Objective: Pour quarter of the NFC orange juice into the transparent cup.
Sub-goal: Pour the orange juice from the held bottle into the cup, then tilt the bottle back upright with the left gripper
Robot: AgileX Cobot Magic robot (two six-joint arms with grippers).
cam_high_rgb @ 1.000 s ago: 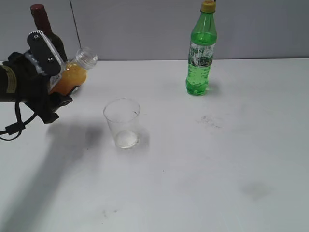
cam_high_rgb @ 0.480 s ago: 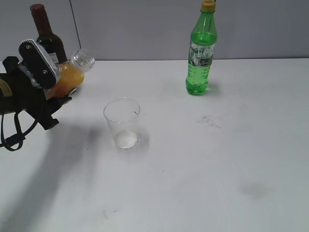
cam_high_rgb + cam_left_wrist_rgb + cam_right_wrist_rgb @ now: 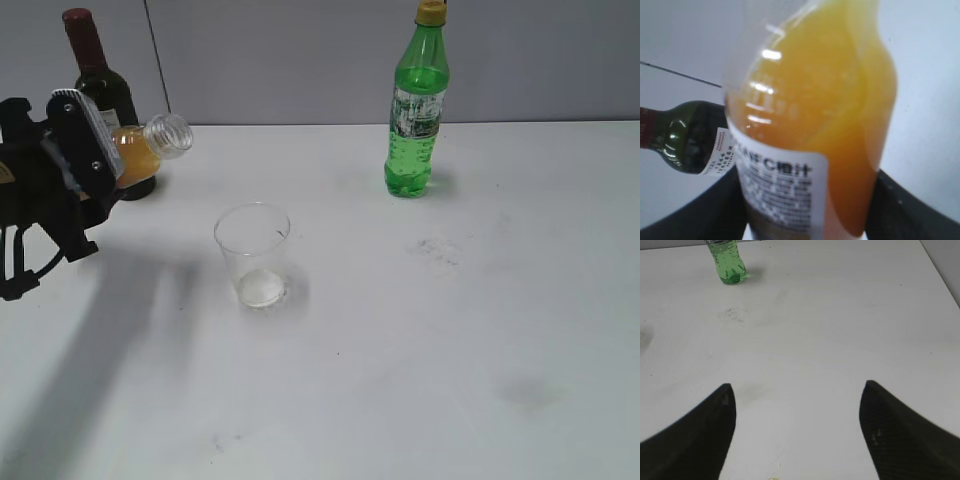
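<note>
My left gripper (image 3: 85, 160) is shut on the NFC orange juice bottle (image 3: 140, 152) and holds it tilted, its open clear neck pointing right, above the table at the far left. In the left wrist view the bottle (image 3: 815, 115) fills the frame, with orange juice and a white printed label between the dark fingers (image 3: 805, 210). The transparent cup (image 3: 253, 254) stands upright to the right of and below the bottle's mouth, apart from it; it looks empty. My right gripper (image 3: 797, 390) is open and empty over bare table; it does not show in the exterior view.
A dark wine bottle (image 3: 100, 85) stands right behind the left gripper, and it also shows in the left wrist view (image 3: 685, 137). A tall green soda bottle (image 3: 417, 105) stands at the back right, and its base shows in the right wrist view (image 3: 730, 262). The white table (image 3: 430, 330) has faint smudges.
My left gripper with the juice bottle has moved left and back, away from the cup, and the bottle's neck has tipped lower toward horizontal. The cup has not moved.
</note>
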